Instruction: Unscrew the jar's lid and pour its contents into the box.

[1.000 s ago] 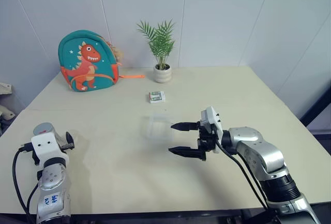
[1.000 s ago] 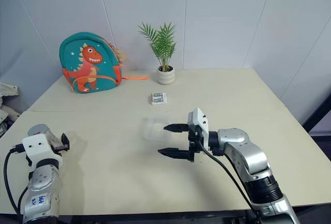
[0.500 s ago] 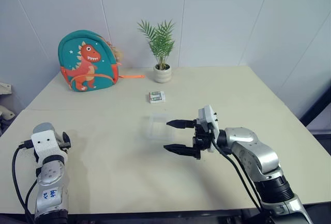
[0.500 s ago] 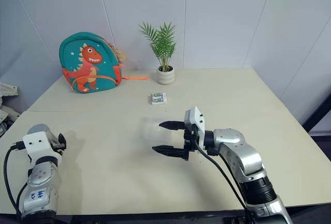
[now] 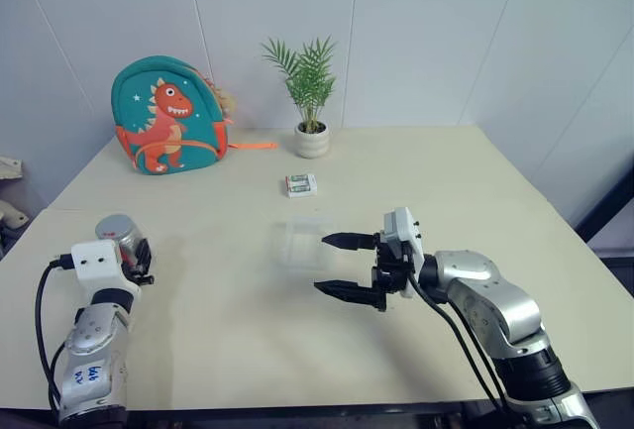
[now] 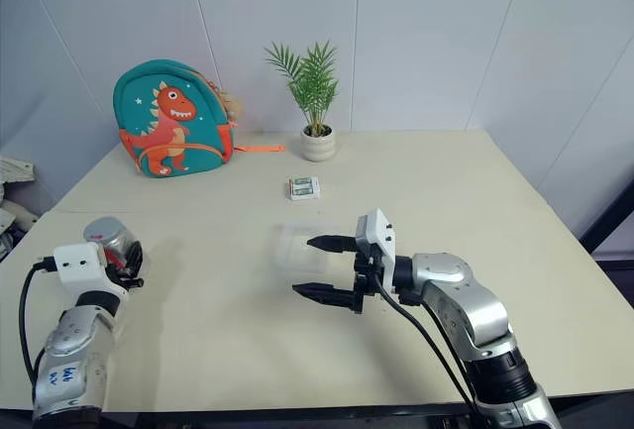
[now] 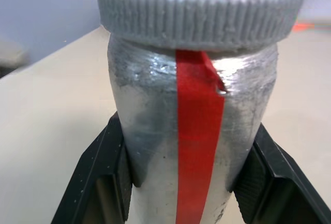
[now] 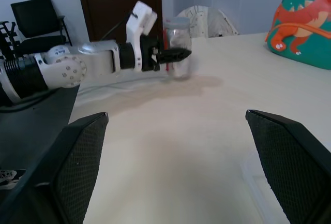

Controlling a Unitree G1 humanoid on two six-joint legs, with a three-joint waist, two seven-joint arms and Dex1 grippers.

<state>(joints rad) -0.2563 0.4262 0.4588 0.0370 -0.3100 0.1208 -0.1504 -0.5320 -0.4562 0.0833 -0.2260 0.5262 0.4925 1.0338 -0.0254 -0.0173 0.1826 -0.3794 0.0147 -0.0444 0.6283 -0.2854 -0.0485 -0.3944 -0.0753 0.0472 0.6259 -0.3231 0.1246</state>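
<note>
My left gripper [image 5: 131,251] is shut on the jar [image 5: 118,230], a small silvery-grey cylinder with a red strip down its side [image 7: 199,131]. It holds the jar upright just above the table at the near left. The ribbed grey lid [image 7: 199,4] sits on the jar. Black fingers [image 7: 98,182] press the jar from both sides. The contents are hidden inside. The clear box [image 5: 302,244] lies mid-table. My right gripper [image 5: 324,264] is open, pointing left, with its fingertips at the box's right edge. The right wrist view looks across at the held jar [image 8: 177,48].
A teal dinosaur backpack [image 5: 163,117] and a potted plant [image 5: 311,140] stand at the table's far edge. A small white-and-green packet [image 5: 300,184] lies behind the box. A black chair [image 8: 36,22] and a dark door stand beyond the table's left side.
My left gripper has shut on the jar and lifted it up and a little to the right. The right gripper has stayed open in much the same place.
</note>
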